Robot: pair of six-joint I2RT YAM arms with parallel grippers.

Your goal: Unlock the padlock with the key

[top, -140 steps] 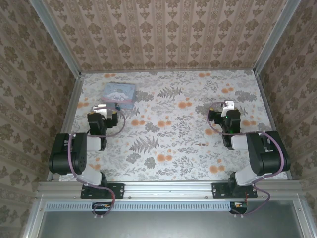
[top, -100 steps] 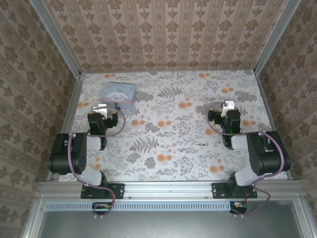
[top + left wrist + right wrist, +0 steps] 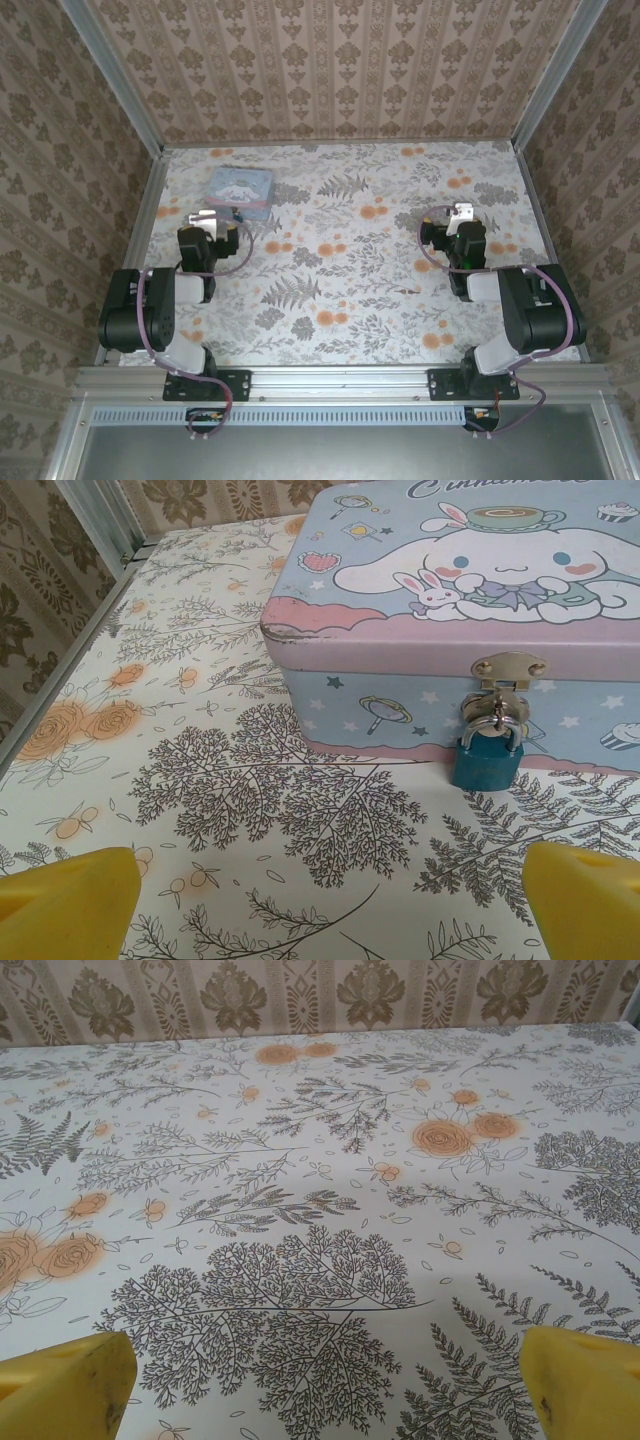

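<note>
A teal padlock [image 3: 488, 755] with a silver shackle hangs from the hasp of a pale blue cartoon tin box [image 3: 470, 590], which sits at the back left of the table [image 3: 242, 187]. My left gripper [image 3: 330, 905] is open just in front of the box, its yellow fingertips [image 3: 65, 900] wide apart with nothing between them. From above, the left gripper [image 3: 207, 217] points at the box's near side. My right gripper [image 3: 330, 1385] is open over bare floral tablecloth at the right [image 3: 461, 212], holding nothing.
The floral tablecloth [image 3: 340, 270] runs to patterned walls on three sides, with a metal frame rail [image 3: 90, 540] along the left edge close to the box. Open room lies between the two arms.
</note>
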